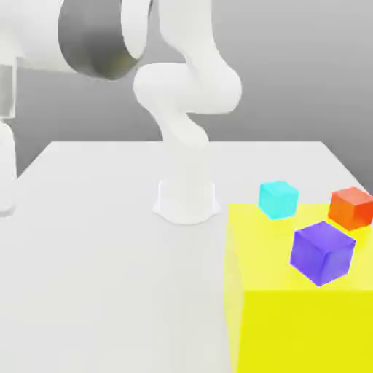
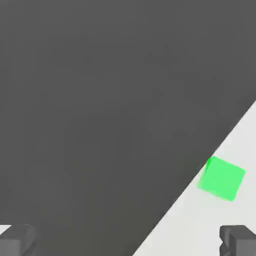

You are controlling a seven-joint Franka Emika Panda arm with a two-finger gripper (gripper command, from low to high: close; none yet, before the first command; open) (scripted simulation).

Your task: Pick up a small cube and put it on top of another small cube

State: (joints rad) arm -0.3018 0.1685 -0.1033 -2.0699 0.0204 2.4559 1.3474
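Three small cubes rest on a large yellow block (image 1: 291, 320) at the exterior view's right: a cyan cube (image 1: 277, 199) farthest back, a red cube (image 1: 352, 207) by the right edge, and a purple cube (image 1: 322, 252) nearest the front. In the hand view a green cube (image 2: 221, 178) lies on the white table (image 2: 220, 225), close to the table's edge. My gripper (image 2: 127, 242) is open, its two dark fingertips (image 2: 239, 239) standing wide apart with nothing between them. The green cube sits ahead of one fingertip, apart from it.
The arm's white base (image 1: 186, 198) stands mid-table in the exterior view, and its upper links (image 1: 109, 36) loom above. The white table (image 1: 95, 262) spreads to the exterior view's left of the yellow block. Dark floor (image 2: 100, 115) lies beyond the table edge in the hand view.
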